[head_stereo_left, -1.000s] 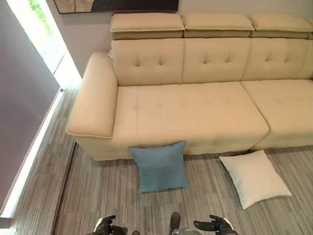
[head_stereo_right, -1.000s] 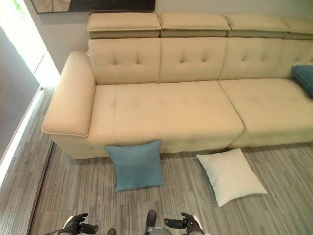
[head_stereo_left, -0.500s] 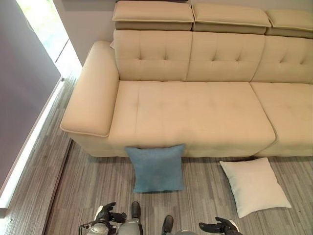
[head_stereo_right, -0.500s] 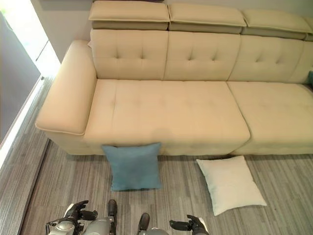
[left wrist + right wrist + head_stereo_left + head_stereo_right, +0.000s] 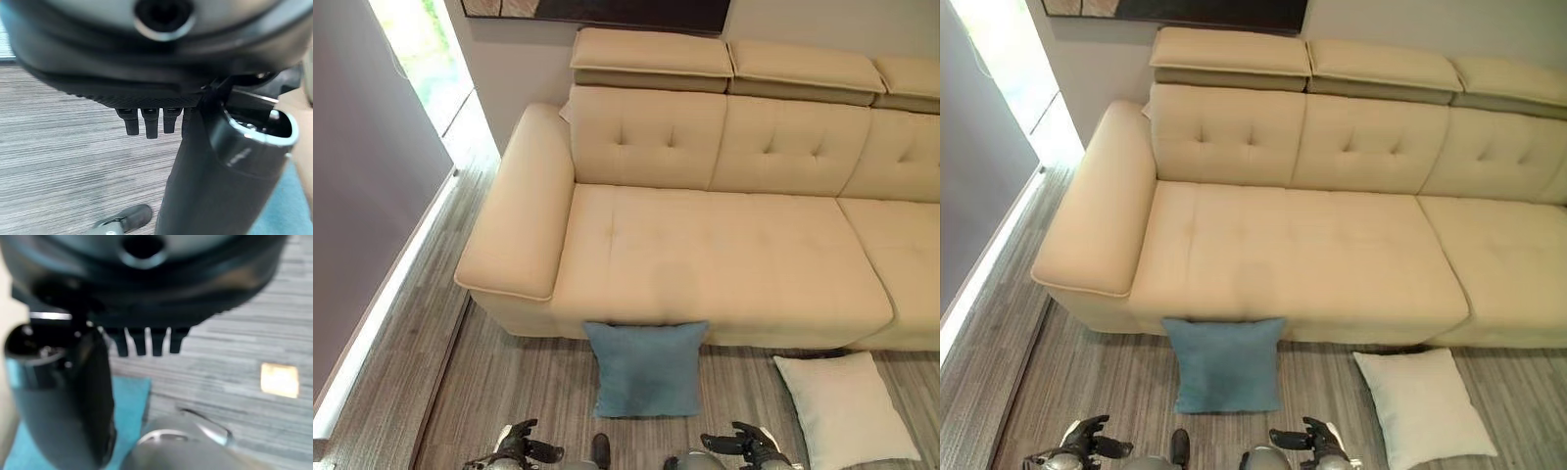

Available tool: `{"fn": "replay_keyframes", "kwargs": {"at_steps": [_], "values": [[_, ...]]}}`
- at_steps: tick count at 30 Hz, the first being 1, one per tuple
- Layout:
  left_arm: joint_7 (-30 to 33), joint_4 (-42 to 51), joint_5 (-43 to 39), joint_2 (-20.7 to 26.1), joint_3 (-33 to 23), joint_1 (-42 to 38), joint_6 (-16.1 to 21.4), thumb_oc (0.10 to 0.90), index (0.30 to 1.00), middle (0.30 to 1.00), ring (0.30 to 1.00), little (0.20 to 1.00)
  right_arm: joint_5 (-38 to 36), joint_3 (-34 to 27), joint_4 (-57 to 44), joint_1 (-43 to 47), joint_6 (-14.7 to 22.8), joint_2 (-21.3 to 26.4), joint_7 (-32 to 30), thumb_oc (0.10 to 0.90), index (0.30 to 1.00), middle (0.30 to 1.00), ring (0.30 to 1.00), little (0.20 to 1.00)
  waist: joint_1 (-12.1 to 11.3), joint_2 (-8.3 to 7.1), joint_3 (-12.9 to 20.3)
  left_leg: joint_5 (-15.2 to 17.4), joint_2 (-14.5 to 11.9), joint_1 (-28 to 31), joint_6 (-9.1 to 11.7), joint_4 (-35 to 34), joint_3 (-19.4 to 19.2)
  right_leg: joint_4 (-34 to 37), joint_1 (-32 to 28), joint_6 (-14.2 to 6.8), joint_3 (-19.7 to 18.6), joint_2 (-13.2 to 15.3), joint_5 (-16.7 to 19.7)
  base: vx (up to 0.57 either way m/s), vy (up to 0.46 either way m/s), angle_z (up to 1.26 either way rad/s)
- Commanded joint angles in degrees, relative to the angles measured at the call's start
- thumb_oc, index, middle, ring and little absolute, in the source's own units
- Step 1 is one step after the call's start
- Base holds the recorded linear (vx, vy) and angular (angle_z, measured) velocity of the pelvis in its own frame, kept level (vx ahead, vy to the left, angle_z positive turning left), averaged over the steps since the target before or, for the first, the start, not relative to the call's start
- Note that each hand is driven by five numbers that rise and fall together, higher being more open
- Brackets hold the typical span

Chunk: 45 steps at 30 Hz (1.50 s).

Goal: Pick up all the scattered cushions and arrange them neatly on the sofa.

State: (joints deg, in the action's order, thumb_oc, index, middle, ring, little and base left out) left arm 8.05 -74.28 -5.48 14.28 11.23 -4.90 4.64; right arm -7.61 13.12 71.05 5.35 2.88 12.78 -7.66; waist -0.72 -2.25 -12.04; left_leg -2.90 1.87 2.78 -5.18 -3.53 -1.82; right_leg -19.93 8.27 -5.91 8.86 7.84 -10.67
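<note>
On the wood floor (image 5: 509, 382), a blue cushion (image 5: 646, 368) leans against the beige sofa (image 5: 724, 264) front; a white cushion (image 5: 845, 409) lies flat nearby. Left hand (image 5: 521, 446) and right hand (image 5: 747, 444) hang low, fingers relaxed, holding nothing.

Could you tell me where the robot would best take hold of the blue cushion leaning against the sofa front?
Probably the blue cushion by its two side edges near the top, coming from the front: it leans on the sofa with its face toward the robot and both sides free.
</note>
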Motion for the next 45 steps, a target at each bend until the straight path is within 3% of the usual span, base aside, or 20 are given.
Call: {"fn": "replay_keyframes", "kwargs": {"at_steps": [1, 9, 14, 15, 19, 22, 23, 29, 32, 37, 45], "values": [[-0.14, -0.31, 1.25, 0.57, 1.43, -0.92, 1.45, 0.8, 0.9, 0.9, 0.9, 0.9, -0.24, 0.52, 0.38, 0.31, 0.75, 2.53, -0.79, 0.8, 0.9, 0.9, 0.9, 0.9, 0.81, -0.71, -0.43, 7.55, 2.01, -2.31, 3.03, 5.31, 2.51, 9.55, -1.88, -0.93, -3.04, -2.72, 7.19, 0.1, -0.06, 0.47], [0.55, 0.38, -0.02, 0.48, 0.61, -1.18, 1.73, 0.8, 0.9, 0.9, 0.9, 0.9, -0.45, 0.68, -0.35, 0.74, 1.45, 2.86, -1.3, 0.8, 0.9, 0.9, 0.9, 0.9, 0.33, -1.36, -0.01, 7.85, 1.35, -3.07, 4.54, 5.15, 2.91, 13.35, -4.54, 0.4, -1.39, -3.09, 6.86, 0.08, -0.091, 0.28], [2.5, 3.4, -4.83, 1.06, 0.31, -5.21, 3.15, 0.8, 0.9, 0.9, 0.9, 0.9, -3.66, -0.15, -3.43, 4.23, 3.05, 3.94, -3.41, 0.8, 0.9, 0.9, 0.9, 0.9, 0.56, -1.48, -3.79, 7.39, 0.75, -10.48, 5.81, 9.01, 3.45, 11.12, 1.44, 1.53, -0.58, -2.97, 6.76, -0.16, -0.106, 0.16], [5.34, 6.26, -8.62, 1.62, 1.27, -9.3, 5.09, 0.8, 0.9, 0.9, 0.9, 0.9, -6.41, -0.23, -5.37, 7.47, 4.24, 4.83, -5.95, 0.8, 0.9, 0.9, 0.9, 0.9, 0.69, -1.19, -6.67, 7.0, 0.56, -19.42, 6.74, 13.92, 3.43, 7.56, 9.1, 2.53, 0.28, -2.36, 6.57, -0.24, -0.103, 0.14], [8.75, 10.42, -12.81, 2.2, 2.06, -13.91, 7.06, 0.8, 0.9, 0.9, 0.9, 0.9, -9.3, -0.23, -9.68, 12.54, 5.62, 6.16, -9.5, 0.8, 0.9, 0.9, 0.9, 0.9, 1.17, -0.43, -8.02, 6.2, 0.24, -28.95, 6.84, 17.05, 3.29, 4.0, 18.79, 3.13, 0.6, -2.18, 6.14, -0.14, -0.058, 0.23], [9.98, 11.83, -15.06, 2.66, 2.22, -16.65, 7.81, 0.8, 0.9, 0.9, 0.9, 0.9, -10.2, 0.01, -11.56, 15.76, 6.31, 6.86, -11.36, 0.8, 0.9, 0.9, 0.9, 0.9, 1.36, 0.05, -8.64, 7.51, -0.3, -32.97, 7.09, 18.65, 3.43, 1.45, 23.57, 2.91, 0.18, -2.14, 4.46, -0.04, -0.028, -0.05], [11.31, 13.08, -17.1, 3.26, 2.31, -19.93, 8.52, 0.8, 0.9, 0.9, 0.9, 0.9, -11.34, 0.03, -13.11, 19.57, 7.22, 7.49, -13.25, 0.8, 0.9, 0.9, 0.9, 0.9, 1.71, 0.48, -9.56, 7.1, -0.64, -38.15, 7.14, 20.14, 3.18, -0.59, 28.89, 2.89, -0.11, -1.85, 4.36, -0.11, -0.013, -0.1], [13.77, 15.72, -20.9, 4.62, 2.45, -28.22, 10.4, 0.8, 0.9, 0.9, 0.9, 0.9, -13.27, 0.0, -15.9, 29.97, 9.4, 9.9, -17.09, 0.8, 0.9, 0.9, 0.9, 0.9, 2.33, 1.48, -11.43, 6.44, -0.92, -49.8, 7.16, 22.74, 3.39, -4.56, 41.16, 2.6, -1.09, -1.48, 4.09, -0.06, -0.015, 0.05], [15.73, 18.76, -20.14, 7.24, 3.92, -34.66, 10.87, 0.8, 0.9, 0.9, 0.9, 0.9, -11.82, 1.57, -18.34, 38.32, 10.46, 12.31, -19.97, 0.8, 0.9, 0.9, 0.9, 0.9, 2.65, 1.77, -12.42, 6.44, -0.97, -58.93, 7.15, 25.47, 3.65, -7.91, 50.23, 2.26, -2.31, -0.98, 3.91, -0.02, 0.002, 0.04], [16.94, 20.51, -18.93, 8.43, 4.77, -37.66, 10.92, 0.8, 0.9, 0.9, 0.9, 0.9, -10.66, 2.61, -20.57, 41.94, 10.83, 12.86, -21.65, 0.8, 0.9, 0.9, 0.9, 0.9, 2.76, 1.52, -12.35, 6.73, -0.94, -63.71, 6.98, 27.32, 3.88, -9.87, 54.89, 2.15, -2.94, -0.68, 3.58, -0.01, -0.001, 0.05], [18.05, 24.18, -18.0, 10.84, 9.52, -49.99, 11.16, 0.8, 0.9, 0.9, 0.9, 0.9, -12.07, 6.47, -22.77, 52.98, 11.4, 12.15, -21.65, 0.8, 0.9, 0.9, 0.9, 0.9, 3.15, 1.28, -13.05, 6.65, -0.69, -72.44, 6.64, 29.21, 4.38, -11.97, 63.44, 1.58, -3.68, -0.42, 3.71, 0.0, -0.005, 0.04]]}}
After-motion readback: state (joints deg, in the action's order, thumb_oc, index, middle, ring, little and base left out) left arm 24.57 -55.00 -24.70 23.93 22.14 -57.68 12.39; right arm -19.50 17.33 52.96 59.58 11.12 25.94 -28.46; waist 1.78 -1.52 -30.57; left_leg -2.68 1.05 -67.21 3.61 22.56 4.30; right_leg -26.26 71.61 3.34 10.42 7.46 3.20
